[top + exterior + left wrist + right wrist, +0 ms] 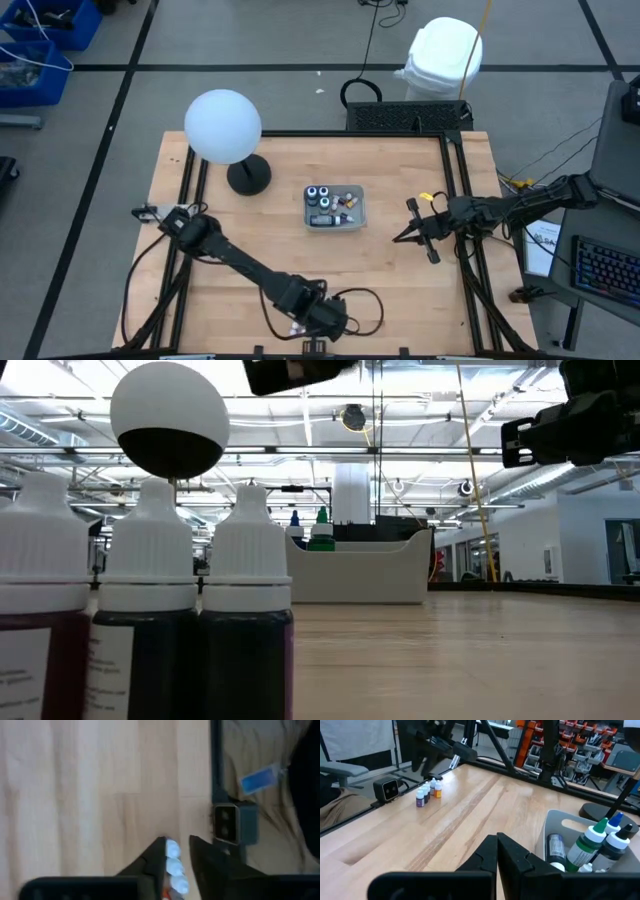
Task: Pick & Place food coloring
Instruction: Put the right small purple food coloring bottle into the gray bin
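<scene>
White-capped food coloring bottles (173, 866) stand in two short rows on the wooden worktop (400, 290) below the left gripper's (178, 851) slightly parted jaws. More bottles (592, 844) sit in a pale tray (555, 820) just ahead of the right gripper (496, 854), whose jaws are closed on nothing and hang above the worktop near its right edge.

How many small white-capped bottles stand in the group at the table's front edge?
5: small bottles in two short rows by the left gripper, one orange at the end. The low view shows only three; more may be hidden.
</scene>
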### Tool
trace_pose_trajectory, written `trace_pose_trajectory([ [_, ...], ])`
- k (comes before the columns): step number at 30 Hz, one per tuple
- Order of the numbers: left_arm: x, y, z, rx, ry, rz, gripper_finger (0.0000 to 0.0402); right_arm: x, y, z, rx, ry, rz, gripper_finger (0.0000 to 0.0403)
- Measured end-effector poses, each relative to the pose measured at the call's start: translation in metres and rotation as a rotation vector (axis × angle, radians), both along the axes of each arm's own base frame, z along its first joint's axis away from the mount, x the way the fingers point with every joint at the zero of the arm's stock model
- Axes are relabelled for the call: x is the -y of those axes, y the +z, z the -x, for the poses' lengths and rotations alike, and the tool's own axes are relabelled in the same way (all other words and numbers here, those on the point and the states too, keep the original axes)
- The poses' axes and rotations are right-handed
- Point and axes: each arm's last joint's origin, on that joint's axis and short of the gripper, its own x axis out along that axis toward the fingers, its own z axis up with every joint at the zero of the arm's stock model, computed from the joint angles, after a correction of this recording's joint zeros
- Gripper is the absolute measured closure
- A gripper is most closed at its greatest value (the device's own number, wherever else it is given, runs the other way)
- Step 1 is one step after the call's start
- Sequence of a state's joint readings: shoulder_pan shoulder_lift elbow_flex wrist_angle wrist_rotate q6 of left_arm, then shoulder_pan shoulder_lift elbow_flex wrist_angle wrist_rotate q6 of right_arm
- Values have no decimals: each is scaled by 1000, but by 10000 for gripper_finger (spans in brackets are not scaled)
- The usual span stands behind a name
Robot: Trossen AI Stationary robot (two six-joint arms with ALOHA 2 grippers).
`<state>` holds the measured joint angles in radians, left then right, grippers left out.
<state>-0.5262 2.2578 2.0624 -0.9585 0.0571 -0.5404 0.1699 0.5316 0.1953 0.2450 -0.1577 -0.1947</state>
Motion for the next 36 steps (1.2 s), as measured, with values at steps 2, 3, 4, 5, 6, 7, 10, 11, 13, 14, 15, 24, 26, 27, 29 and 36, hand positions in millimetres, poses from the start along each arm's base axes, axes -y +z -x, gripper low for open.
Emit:
trace_pose_trajectory([
  [2,1,-3,-2,17,-1,-9,280,0,0,0,3,0,0,403],
  [3,3,-4,-2,24,-9,-13,265,0,0,0,4,0,-1,402],
  [4,6,-6,-2,28,-16,-15,252,0,0,0,4,0,-1,402],
  [5,8,-9,-2,26,-20,-16,240,0,0,0,5,0,0,402],
  [6,10,-11,-1,18,-22,-16,229,0,1,0,6,0,0,402],
  [7,12,-13,2,1,-27,-26,220,0,1,0,7,0,0,401],
  [10,18,-21,4,-21,-35,-28,198,0,2,0,17,0,-1,402],
  [11,19,-22,5,-23,-38,-30,192,0,2,0,19,0,-1,402],
  [13,22,-22,7,-18,-48,-33,183,0,3,0,28,-1,-4,402],
  [14,23,-22,7,-10,-47,-37,179,0,3,0,28,-1,-4,402],
  [15,24,-24,6,-8,-46,-42,177,0,3,0,28,-1,-4,402],
  [24,30,-51,3,-59,-66,-52,172,0,3,0,25,-3,-14,403],
  [26,28,-51,1,-55,-67,-49,172,0,3,0,24,-4,-14,403],
  [27,28,-51,1,-53,-66,-48,172,0,3,0,23,-4,-14,403],
  [29,26,-50,0,-53,-66,-42,172,0,3,0,22,-5,-13,403],
  [36,23,-50,-1,-63,-80,-32,172,0,3,0,24,-4,-7,403],
])
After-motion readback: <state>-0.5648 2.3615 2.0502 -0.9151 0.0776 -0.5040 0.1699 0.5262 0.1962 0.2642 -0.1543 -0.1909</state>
